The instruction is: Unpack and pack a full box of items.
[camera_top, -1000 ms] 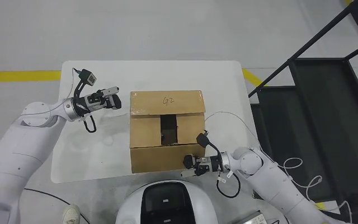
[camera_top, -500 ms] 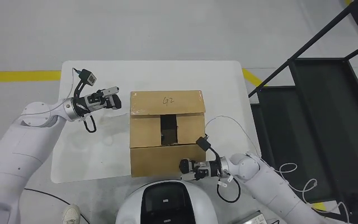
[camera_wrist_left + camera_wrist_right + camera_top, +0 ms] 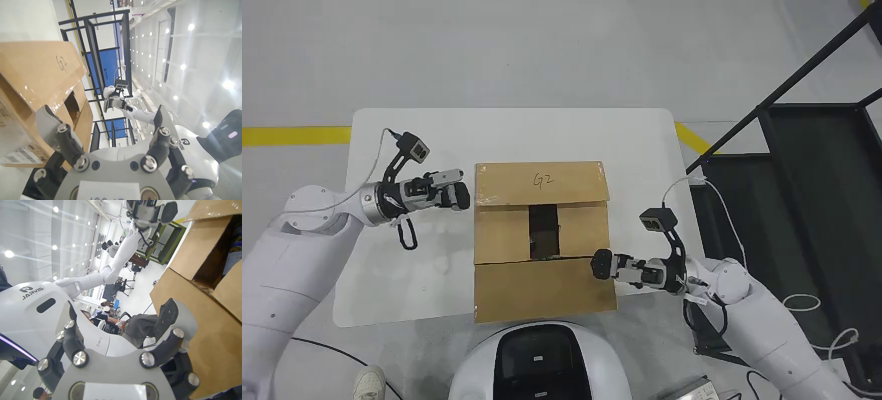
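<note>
With jaws wide and empty, left gripper (image 3: 466, 190) and right gripper (image 3: 596, 265) flank the cardboard box (image 3: 504, 240), probably positioned to open its flaps (image 3: 542, 287).

Three looks at one box: one from high up, two from the wrists.
Up on the robot, facing straight down, taking in most of the white table (image 3: 412, 140) and the whole brown cardboard box with half-shut flaps (image 3: 540, 182). On the left wrist, close by the box's side, facing across its top toward the right gripper (image 3: 117, 106) far off. On the right wrist, very close to the box's near flap, facing back across toward the left gripper (image 3: 164, 213). Shared by all three: the box top and the dark gap (image 3: 543, 232) between its flaps.
</note>
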You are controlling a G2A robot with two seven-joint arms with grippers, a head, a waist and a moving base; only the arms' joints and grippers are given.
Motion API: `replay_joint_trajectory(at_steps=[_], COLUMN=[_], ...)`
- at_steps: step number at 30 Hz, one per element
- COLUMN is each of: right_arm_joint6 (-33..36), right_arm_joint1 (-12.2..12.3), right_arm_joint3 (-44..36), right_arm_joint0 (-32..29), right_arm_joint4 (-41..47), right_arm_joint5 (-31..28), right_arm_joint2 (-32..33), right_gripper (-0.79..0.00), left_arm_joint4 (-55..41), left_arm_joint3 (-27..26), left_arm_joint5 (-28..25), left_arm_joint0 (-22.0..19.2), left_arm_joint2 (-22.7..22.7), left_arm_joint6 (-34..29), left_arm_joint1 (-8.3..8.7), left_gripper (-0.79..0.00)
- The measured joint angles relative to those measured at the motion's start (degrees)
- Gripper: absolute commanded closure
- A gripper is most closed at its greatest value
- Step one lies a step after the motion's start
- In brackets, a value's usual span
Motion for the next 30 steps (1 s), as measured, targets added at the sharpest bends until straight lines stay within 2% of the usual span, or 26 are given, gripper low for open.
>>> replay_joint_trajectory(at_steps=[4, 8, 19, 24, 27, 30], right_arm_joint6=[-0.1, -0.1, 0.0, 0.0, 0.0, 0.0], right_arm_joint1=[0.4, 0.7, 0.7, 0.7, 0.7, 0.7], right_arm_joint3=[-0.7, -0.9, -0.9, -0.9, -0.9, -0.9], right_arm_joint0=[-0.9, -1.3, -1.3, -1.3, -1.3, -1.3], right_arm_joint4=[2.5, 4.1, 4.2, 4.2, 4.2, 4.2], right_arm_joint5=[-0.1, -0.1, 0.0, 0.0, 0.0, 0.0], right_arm_joint2=[1.2, 1.4, 1.3, 1.3, 1.3, 1.3], right_gripper=[-0.785, -0.785, -0.785, -0.785, -0.785, -0.785], left_arm_joint4=[-0.2, 0.3, 0.4, 1.7, 3.0, 2.3], left_arm_joint3=[-3.3, -5.7, -5.8, -7.2, -6.6, -4.3], left_arm_joint5=[4.4, 6.7, 6.8, 11.3, 13.5, 13.4], left_arm_joint0=[2.1, 3.1, 3.0, 3.7, 3.8, 3.6], left_arm_joint2=[-0.2, -0.1, -0.6, -1.3, 0.5, 2.2], left_arm_joint6=[-4.1, -6.1, -5.5, -4.8, -4.0, -3.1], left_arm_joint1=[0.27, 0.19, 0.1, 0.27, -0.38, -1.41], left_gripper=[-0.785, -0.785, -0.785, -0.785, -0.785, -0.785])
